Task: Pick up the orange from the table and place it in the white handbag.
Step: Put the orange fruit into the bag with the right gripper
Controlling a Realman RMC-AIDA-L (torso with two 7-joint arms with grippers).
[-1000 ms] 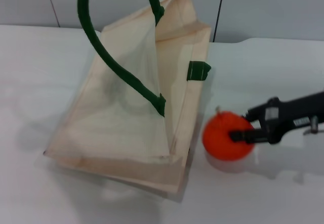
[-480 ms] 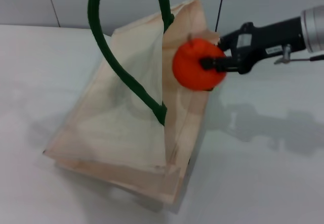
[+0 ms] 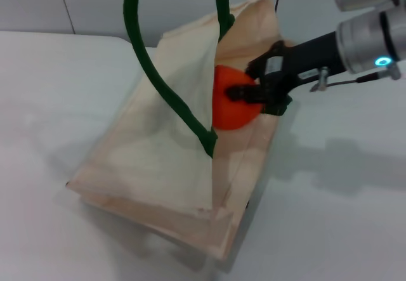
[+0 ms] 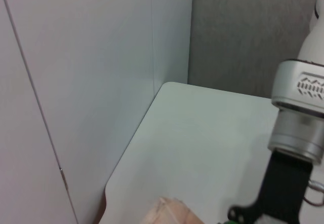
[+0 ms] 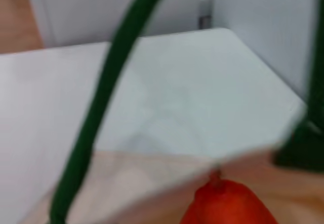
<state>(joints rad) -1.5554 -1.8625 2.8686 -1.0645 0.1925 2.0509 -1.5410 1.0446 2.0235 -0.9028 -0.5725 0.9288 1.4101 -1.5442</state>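
Fruit in hand: the right gripper (image 3: 244,94) is clamping the orange (image 3: 229,106) between its dark fingers, reaching in from three o'clock in the head view. The orange is hanging off the table (image 3: 51,103), partly inside the mouth of the white handbag (image 3: 158,160), with the near cloth panel covering its nine o'clock side. The green handle (image 3: 155,78) is looping up toward twelve o'clock just beside it. In the right wrist view the orange (image 5: 228,204) is showing with its stem nub up, just behind the bag's rim, the handle (image 5: 101,107) crossing in front. The left gripper is not showing in any view, and what its camera sees is mostly wall and table corner.

Judging from this, the drop is close but risky. The bag is soft and leaning, so its panels may be folding shut under the fruit; a release now could leave the orange resting on the cloth edge and rolling out toward five o'clock. The fingers could also be snagging the handle or dragging the rim while backing out, tipping the bag over
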